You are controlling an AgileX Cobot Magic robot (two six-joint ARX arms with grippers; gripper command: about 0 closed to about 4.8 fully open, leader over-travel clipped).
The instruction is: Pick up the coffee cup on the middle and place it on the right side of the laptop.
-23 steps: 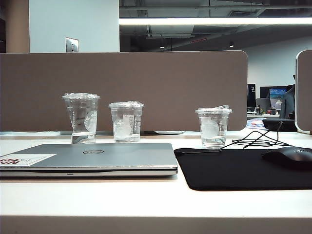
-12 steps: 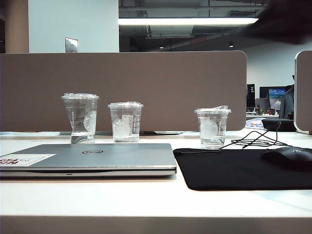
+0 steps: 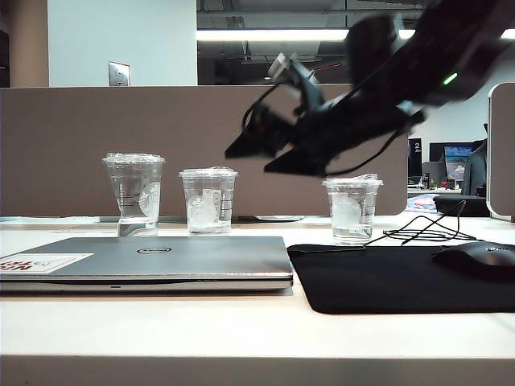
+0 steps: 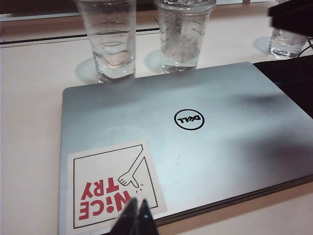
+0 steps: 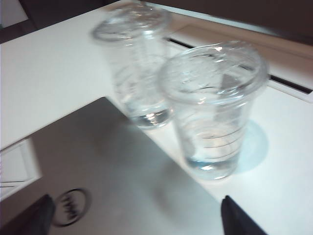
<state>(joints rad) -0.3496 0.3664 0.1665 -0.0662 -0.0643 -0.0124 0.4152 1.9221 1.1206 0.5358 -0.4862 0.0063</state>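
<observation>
We note the right gripper (image 3: 256,154) released, slanting toward the coffee cup (image 3: 208,201); left gripper (image 4: 137,215) clenched above the laptop (image 4: 205,147).

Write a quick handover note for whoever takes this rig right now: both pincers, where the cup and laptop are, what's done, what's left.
Right pincer: open, empty, in the air above and to the right of the coffee cup.
Left pincer: shut, empty, over the laptop's sticker corner.
Coffee cup: upright on the table behind the laptop, middle of three clear cups, untouched.
Laptop: closed, flat on the table.
Done: nothing but the right arm's approach.
Left: grasp the cup, lift it, set it down to the right of the laptop.
</observation>
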